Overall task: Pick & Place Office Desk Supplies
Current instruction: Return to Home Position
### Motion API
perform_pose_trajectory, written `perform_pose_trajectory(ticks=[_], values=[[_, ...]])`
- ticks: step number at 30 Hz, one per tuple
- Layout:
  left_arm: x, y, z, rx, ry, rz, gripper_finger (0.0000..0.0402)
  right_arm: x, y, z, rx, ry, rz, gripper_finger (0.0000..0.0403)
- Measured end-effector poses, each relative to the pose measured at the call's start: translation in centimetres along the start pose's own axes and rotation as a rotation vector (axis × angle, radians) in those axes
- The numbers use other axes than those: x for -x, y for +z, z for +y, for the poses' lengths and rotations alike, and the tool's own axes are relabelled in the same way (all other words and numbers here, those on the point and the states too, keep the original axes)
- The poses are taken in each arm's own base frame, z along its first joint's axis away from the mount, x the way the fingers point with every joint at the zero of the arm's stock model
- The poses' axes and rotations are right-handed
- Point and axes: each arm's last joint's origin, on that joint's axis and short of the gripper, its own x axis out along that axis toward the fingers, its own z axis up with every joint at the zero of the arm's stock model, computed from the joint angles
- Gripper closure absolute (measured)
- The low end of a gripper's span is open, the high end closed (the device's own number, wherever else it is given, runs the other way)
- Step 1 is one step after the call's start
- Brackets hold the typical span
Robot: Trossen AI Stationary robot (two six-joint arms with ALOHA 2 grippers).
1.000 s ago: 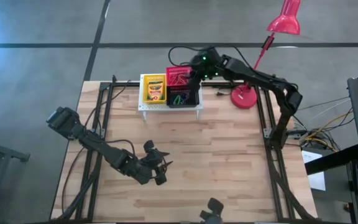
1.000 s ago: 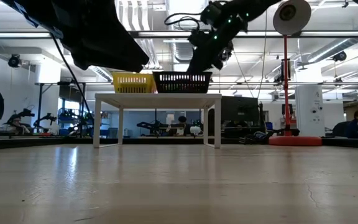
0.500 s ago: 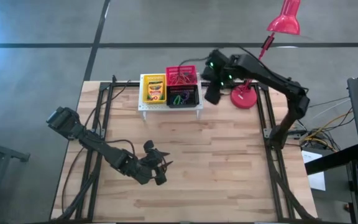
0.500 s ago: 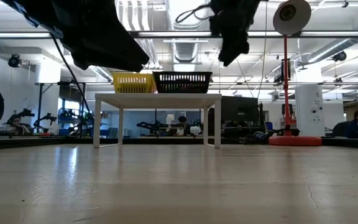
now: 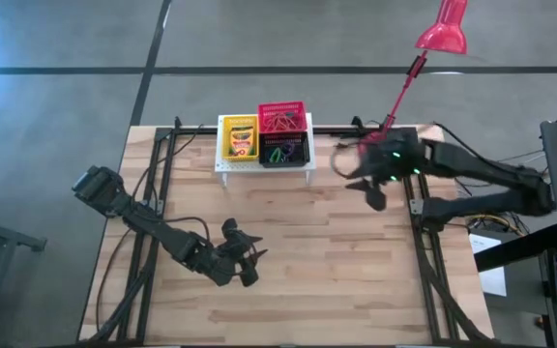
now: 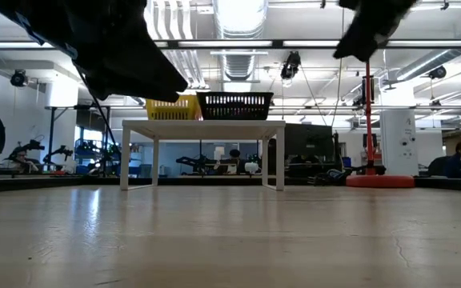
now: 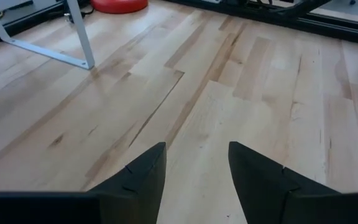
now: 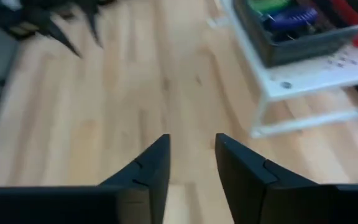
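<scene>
A white perforated stand (image 5: 264, 164) at the table's far middle carries three mesh baskets. The yellow basket (image 5: 239, 138) holds a yellow-and-green crayon box (image 5: 241, 141). The red basket (image 5: 283, 118) and the black basket (image 5: 287, 151) hold coloured elastic loops (image 8: 294, 14). My right gripper (image 5: 367, 191) hangs open and empty above the table, right of the stand, and shows in its wrist view (image 8: 191, 142). My left gripper (image 5: 249, 261) hovers open and empty over bare wood in the near-left middle, and shows in its wrist view (image 7: 196, 152).
A red desk lamp stands at the far right: its base (image 6: 378, 180) is just behind my right arm, and its head (image 5: 443, 29) reaches beyond the far edge. A black frame (image 5: 158, 193) runs along the table's left and right sides. Bare wood (image 5: 327, 251) lies between the two grippers.
My right gripper has swung away from above the baskets, toward the table's right edge and nearer the front, and now hangs beside the lamp base. The baskets and stand have kept their places.
</scene>
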Motion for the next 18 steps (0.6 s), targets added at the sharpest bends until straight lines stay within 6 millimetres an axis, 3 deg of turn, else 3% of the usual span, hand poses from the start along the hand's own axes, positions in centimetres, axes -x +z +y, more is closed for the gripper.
perform_pose_trajectory(ticks=[7,14,18], values=[[-0.5,0.4,0.5,-0.009,0.025,-0.009,0.0224,0.5,-6.7,0.4,0.029,0.151,-0.291,0.0322],[-0.9,0.7,0.7,0.011,0.035,-0.02,0.0224,0.3,-10.1,0.2,-0.016,0.177,-0.527,0.0383],[-0.9,0.8,0.7,0.011,0.031,-0.026,0.0224,-0.3,-11.6,-0.2,-0.087,0.151,-0.681,0.0393]])
